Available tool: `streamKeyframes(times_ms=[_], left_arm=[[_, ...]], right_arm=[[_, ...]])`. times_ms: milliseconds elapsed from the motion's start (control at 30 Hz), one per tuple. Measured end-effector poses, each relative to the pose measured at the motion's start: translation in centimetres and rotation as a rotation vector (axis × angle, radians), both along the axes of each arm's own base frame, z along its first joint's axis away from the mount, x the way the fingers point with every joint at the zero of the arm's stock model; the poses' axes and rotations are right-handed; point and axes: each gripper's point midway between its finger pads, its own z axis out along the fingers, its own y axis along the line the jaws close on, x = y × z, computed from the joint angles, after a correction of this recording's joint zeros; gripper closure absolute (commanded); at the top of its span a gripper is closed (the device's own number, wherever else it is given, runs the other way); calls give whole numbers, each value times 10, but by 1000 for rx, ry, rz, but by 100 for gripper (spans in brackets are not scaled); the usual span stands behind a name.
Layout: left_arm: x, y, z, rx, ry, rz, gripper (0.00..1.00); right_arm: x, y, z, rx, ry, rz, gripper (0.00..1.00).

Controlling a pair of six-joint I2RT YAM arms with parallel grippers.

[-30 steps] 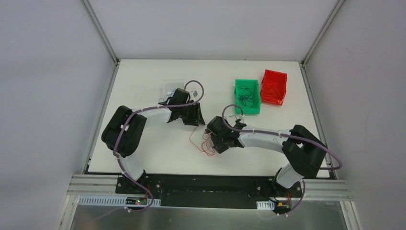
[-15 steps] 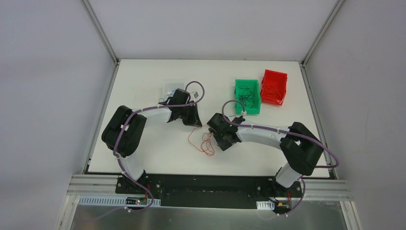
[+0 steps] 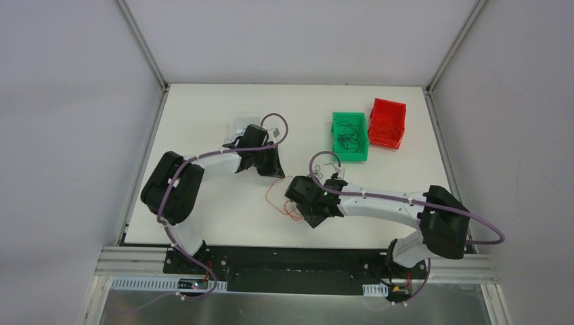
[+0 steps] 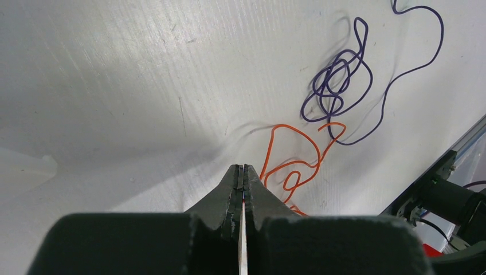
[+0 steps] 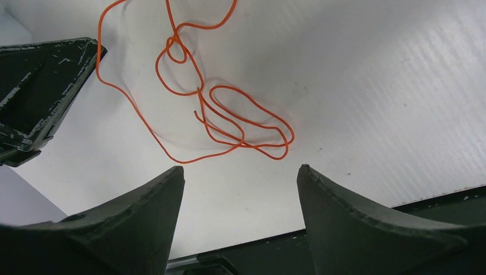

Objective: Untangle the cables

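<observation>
Fingers of your left gripper (image 4: 243, 169) are clenched tight beside the red cable (image 5: 246, 144), and your right gripper (image 5: 242, 169) hangs spread wide over its loops.

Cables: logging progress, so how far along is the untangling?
Done: dark wires sit in the green plastic bin; the red plastic bin seems to hold more. In hand: the shut left gripper seems to pinch the looped orange-red wire; the right gripper hangs open above it. Left: that wire and a knotted purple wire.

No readable text, no labels, no brands, no numbers (in any of the three views)
</observation>
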Motion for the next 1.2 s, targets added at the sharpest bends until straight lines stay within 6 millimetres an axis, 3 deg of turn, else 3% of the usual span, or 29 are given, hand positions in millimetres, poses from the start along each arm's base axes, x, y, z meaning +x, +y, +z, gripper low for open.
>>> streamKeyframes(times_ms=[233,533,667,1000,1133,1200], left_arm=[[2,2,-1,9,-5,9,100],[2,3,1,14,-9,13,100],[2,3,1,14,-11,14,100],[-2,1,1,6,15,-1,100],[-5,-6,0,-20,44,-31,100],[-7,-9,-1,-31,61,-45,100]], right_arm=[[-9,21,-8,79,14,-44,26],[0,34,-29,110,26,-122,29],[6,30,-37,106,31,-143,29],[46,11,-37,124,15,-263,31],[62,2,-37,133,18,-314,25],[71,-3,-38,134,16,-338,17]])
